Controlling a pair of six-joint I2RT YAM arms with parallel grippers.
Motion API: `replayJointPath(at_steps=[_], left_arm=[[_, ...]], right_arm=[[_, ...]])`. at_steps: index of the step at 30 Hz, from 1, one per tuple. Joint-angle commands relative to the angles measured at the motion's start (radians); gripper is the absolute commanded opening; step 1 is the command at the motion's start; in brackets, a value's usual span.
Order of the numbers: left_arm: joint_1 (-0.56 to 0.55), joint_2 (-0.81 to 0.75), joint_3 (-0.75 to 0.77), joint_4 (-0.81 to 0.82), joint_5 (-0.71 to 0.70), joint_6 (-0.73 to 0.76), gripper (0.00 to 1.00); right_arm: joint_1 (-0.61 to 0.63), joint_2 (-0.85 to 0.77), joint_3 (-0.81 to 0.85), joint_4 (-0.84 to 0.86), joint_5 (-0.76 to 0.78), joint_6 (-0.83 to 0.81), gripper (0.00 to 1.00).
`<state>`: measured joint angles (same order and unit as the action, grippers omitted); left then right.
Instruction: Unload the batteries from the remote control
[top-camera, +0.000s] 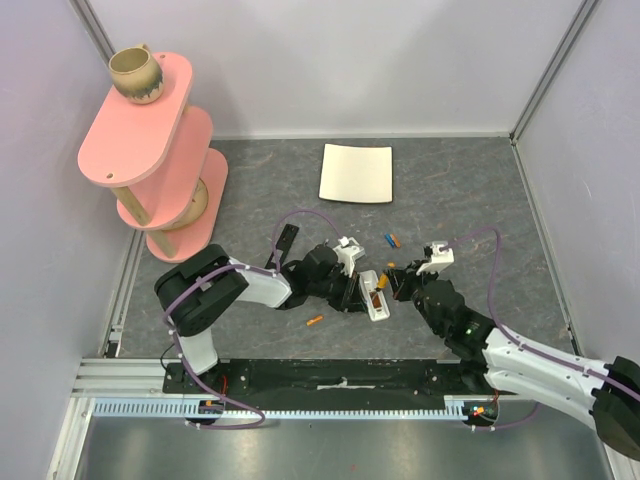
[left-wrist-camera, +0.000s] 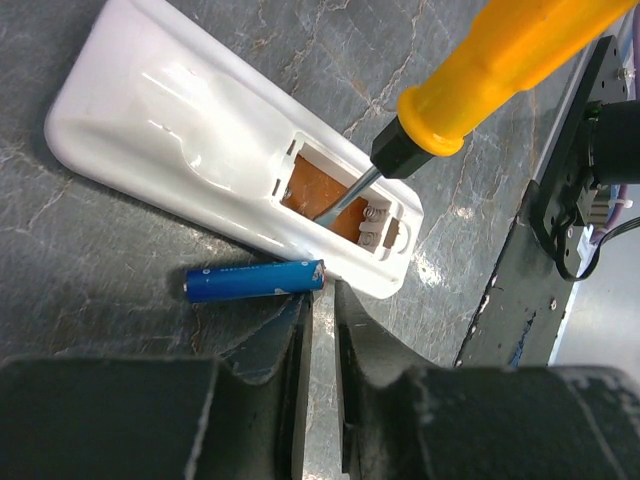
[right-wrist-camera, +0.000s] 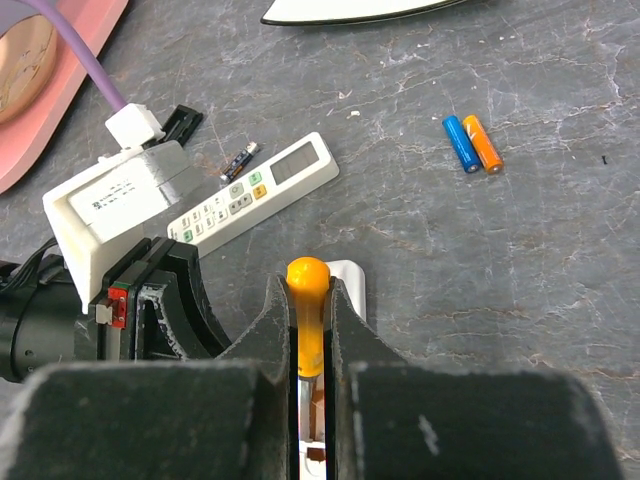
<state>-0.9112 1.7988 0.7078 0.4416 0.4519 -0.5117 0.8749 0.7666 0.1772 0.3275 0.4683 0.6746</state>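
Noted loose orange battery (top-camera: 314, 321) toward near edge, left of centre. Found left gripper (left-wrist-camera: 322, 300) jaws at a narrow slit, nothing between, tips just beside blue battery (left-wrist-camera: 255, 281). Logged remote control (left-wrist-camera: 170, 130) about midway along near edge, back up, bay open, with no battery inside and screwdriver (left-wrist-camera: 480, 70) blade tip in the bay. Found right gripper (right-wrist-camera: 308, 292) clamped on the screwdriver's orange handle. Saw battery pair (right-wrist-camera: 462, 144), blue and orange, farther from near edge.

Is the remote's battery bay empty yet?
Yes, the open bay of the remote is empty, with the blade of the screwdriver in it.
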Motion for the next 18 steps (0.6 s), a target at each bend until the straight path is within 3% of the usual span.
replayJointPath(at_steps=[1,11,18], left_arm=[[-0.003,-0.013,-0.025,-0.083,-0.087,0.009,0.23],[0.0,-0.232,-0.102,-0.046,-0.096,0.052,0.59],[0.011,-0.603,-0.208,-0.056,-0.209,0.104,0.8]], right_arm=[[0.01,-0.027,0.024,-0.059,-0.043,0.031,0.0],[0.01,-0.078,0.09,-0.087,-0.043,-0.041,0.0],[0.012,-0.116,0.137,-0.145,-0.04,-0.072,0.0]])
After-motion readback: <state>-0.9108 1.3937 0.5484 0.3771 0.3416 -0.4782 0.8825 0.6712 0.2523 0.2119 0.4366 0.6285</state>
